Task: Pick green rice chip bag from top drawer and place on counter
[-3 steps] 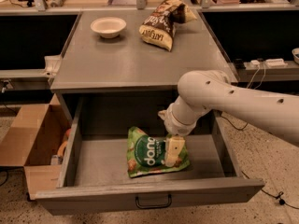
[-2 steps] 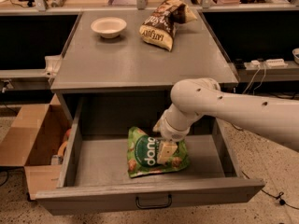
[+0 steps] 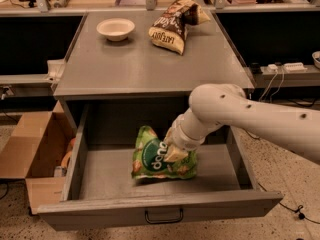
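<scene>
The green rice chip bag (image 3: 156, 156) is crinkled and tilted up inside the open top drawer (image 3: 160, 210), near its middle. My gripper (image 3: 175, 153) reaches down from the right on a white arm and is closing on the green rice chip bag at its right part, with the bag still on the drawer floor. The counter (image 3: 145, 64) is the grey top right behind and above the drawer.
A white bowl (image 3: 115, 29) and a brown-and-cream chip bag (image 3: 171, 24) rest at the back of the counter. An open cardboard box (image 3: 31, 156) stands on the floor left of the drawer. Cables and a power strip (image 3: 286, 67) lie at the right.
The gripper has moved left onto the green bag and is closing on it. The bag has tilted up from lying flat on the drawer floor.
</scene>
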You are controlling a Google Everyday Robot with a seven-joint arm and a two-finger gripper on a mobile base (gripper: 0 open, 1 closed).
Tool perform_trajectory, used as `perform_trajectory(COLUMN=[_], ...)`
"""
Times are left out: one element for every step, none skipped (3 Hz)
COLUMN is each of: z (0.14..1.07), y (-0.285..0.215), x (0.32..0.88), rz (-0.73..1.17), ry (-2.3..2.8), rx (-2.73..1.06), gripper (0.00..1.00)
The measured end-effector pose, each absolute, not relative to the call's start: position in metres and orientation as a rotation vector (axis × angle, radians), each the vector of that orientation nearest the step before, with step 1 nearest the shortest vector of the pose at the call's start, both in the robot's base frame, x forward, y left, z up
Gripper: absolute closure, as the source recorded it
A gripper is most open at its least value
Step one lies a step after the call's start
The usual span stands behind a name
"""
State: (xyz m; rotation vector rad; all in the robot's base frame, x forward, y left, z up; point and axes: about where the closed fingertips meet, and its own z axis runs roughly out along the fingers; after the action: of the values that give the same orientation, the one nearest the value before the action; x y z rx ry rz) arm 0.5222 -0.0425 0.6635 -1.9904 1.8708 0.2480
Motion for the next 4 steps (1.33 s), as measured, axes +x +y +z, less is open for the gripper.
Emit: perform_trajectory(z=[0.72,0.778,0.776,0.801], y=[-0.057,-0.094,-0.09,-0.094], x=[0.52,0.519,0.519,0.533], rz=[0.187,0.079,0.083,0.057], ry=[1.775,1.716,1.714,1.711], rx=[-1.856,-1.718,-1.726,-1.662], gripper=[0.96,1.0,1.0,1.0])
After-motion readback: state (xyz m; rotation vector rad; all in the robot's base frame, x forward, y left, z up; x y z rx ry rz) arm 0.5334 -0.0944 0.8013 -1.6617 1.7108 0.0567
